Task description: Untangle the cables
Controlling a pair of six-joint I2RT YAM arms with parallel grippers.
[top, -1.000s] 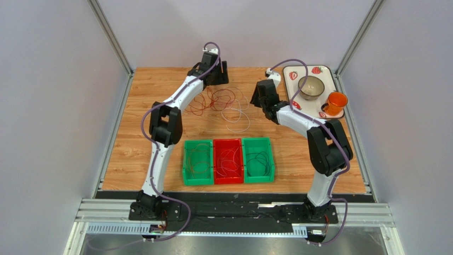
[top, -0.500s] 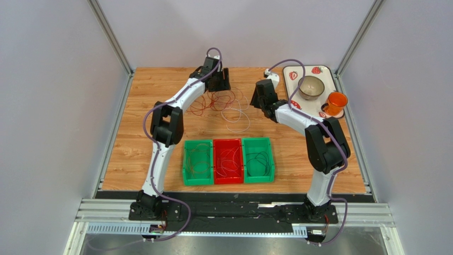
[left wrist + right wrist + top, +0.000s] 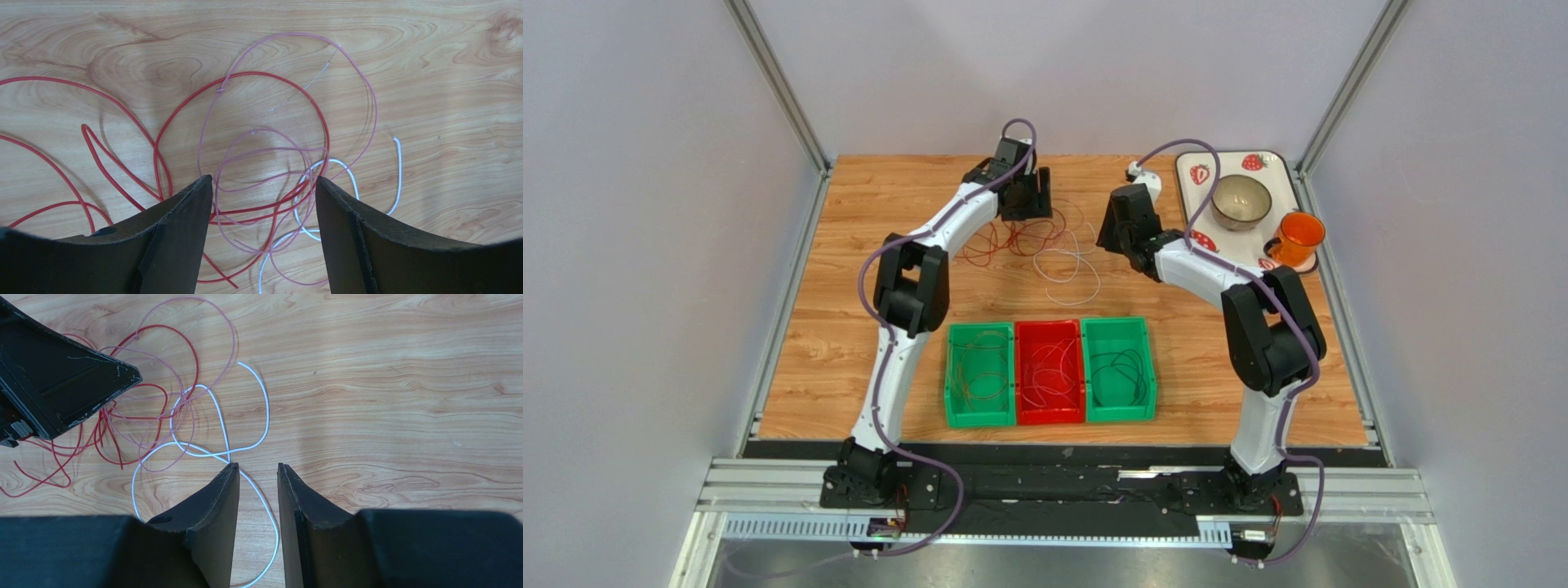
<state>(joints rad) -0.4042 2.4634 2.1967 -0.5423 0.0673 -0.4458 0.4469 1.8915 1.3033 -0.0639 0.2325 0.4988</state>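
A tangle of thin cables [image 3: 1030, 235] lies on the wooden table at the back centre, with red, pink and white strands. My left gripper [image 3: 1027, 196] hovers over it, open and empty. In the left wrist view its jaws [image 3: 263, 182] straddle crossed red [image 3: 265, 73], pink [image 3: 294, 35] and white [image 3: 398, 165] strands. My right gripper [image 3: 1123, 226] is to the right of the tangle, open by a narrow gap and empty. In the right wrist view its jaws [image 3: 256, 468] stand over a white loop [image 3: 267, 410] that runs under the gap.
Three bins stand at the front centre: a green one [image 3: 952, 374], a red one [image 3: 1048, 332] and a green one [image 3: 1149, 368], each holding sorted cable coils. A white tray [image 3: 1287, 172] with a bowl [image 3: 1241, 201] and an orange cup [image 3: 1297, 237] is at the back right.
My left gripper has moved nearer and lower, over the tangle. My right gripper has moved slightly lower. The cables have not moved.
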